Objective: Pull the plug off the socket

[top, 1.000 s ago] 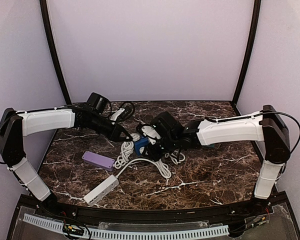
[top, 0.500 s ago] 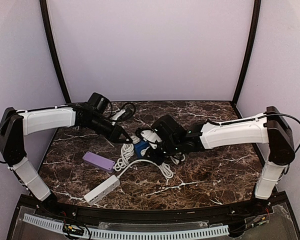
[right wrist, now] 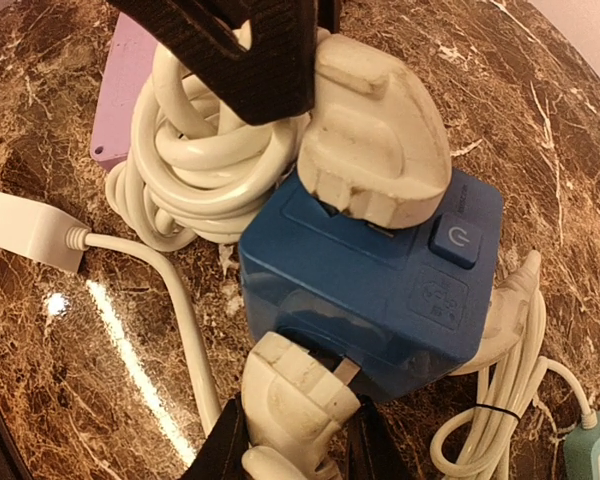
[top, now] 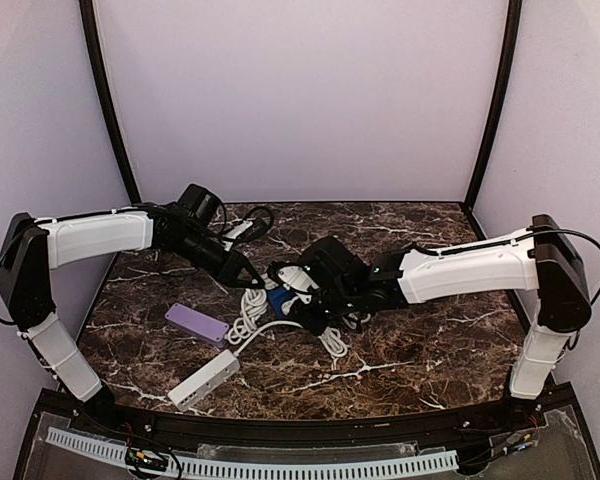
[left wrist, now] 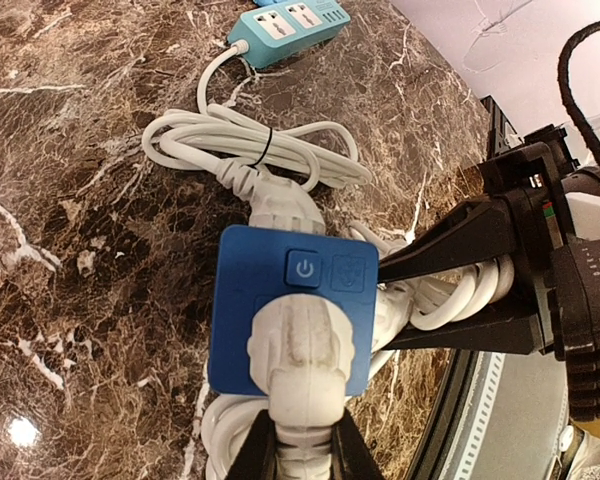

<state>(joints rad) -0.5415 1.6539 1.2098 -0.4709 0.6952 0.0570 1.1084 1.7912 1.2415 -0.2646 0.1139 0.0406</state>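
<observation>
Socket (top: 280, 297): blue cube, at the middle of the top view, between the two claws and among white cord loops. Whether it rests on the table (top: 420, 350) or is lifted cannot be told.
Socket face: a power button (right wrist: 456, 240) shows right of centre in the right wrist view.
Upper plug (right wrist: 375, 130): white, seated in the cube, at upper centre of the right wrist view and lower centre of the left wrist view.
Left claw (left wrist: 302, 440): closed tight on the upper plug, with one black finger pressed against each side of the plug body.
Lower plug (right wrist: 295, 400): white, at the bottom centre of the right wrist view, in the cube's near face. A metal pin (right wrist: 346, 371) shows between the plug body and the cube.
Right claw (right wrist: 295, 445): partly closed, gripping the lower plug, with a finger along each side.
Third plug (left wrist: 280, 205): white, at the cube's upper edge in the left wrist view, leading to a tied cord bundle (left wrist: 250, 150).
Teal power strip (left wrist: 290, 22): top centre of the left wrist view, apart from the cube.
Purple power strip (top: 196, 322): left of the cube in the top view, just beside the cord loops.
White power strip (top: 202, 379): lower left of the top view, below the purple one.
</observation>
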